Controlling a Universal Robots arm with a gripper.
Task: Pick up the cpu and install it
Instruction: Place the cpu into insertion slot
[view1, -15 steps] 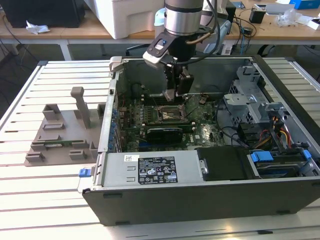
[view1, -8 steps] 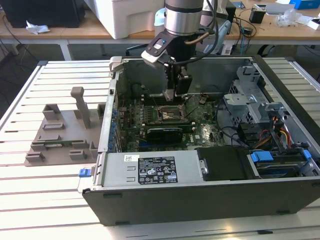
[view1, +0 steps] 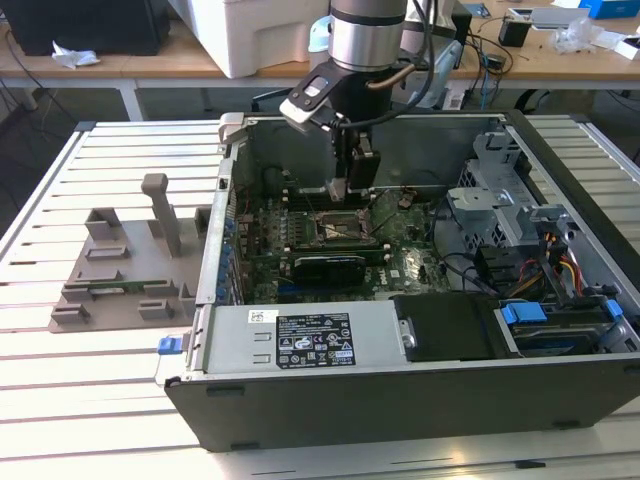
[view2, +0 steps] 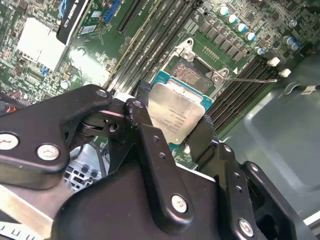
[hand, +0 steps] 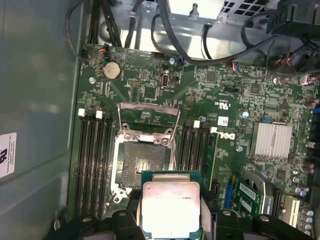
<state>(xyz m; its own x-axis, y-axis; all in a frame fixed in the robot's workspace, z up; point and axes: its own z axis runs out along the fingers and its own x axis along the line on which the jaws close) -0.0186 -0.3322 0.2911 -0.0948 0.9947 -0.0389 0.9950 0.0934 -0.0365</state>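
Pale slatted table (view1: 60, 400) in front; wooden desk (view1: 150, 65) behind, cluttered; even light.

On my feed the flat square cpu (hand: 171, 202) has a dull silver metal top and a teal-green rim, the jointed metal gripper (hand: 171, 216) is matte black, the printed motherboard (hand: 150, 90) is dark green with fine pale tracing — and the slatted metal table (view1: 90, 400) is striped white.

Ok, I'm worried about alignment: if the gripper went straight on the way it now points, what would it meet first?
Probably the open socket, or the motherboard just beside it. The gripper, shut on the cpu, points down at the board; depth leaves the exact alignment unclear.
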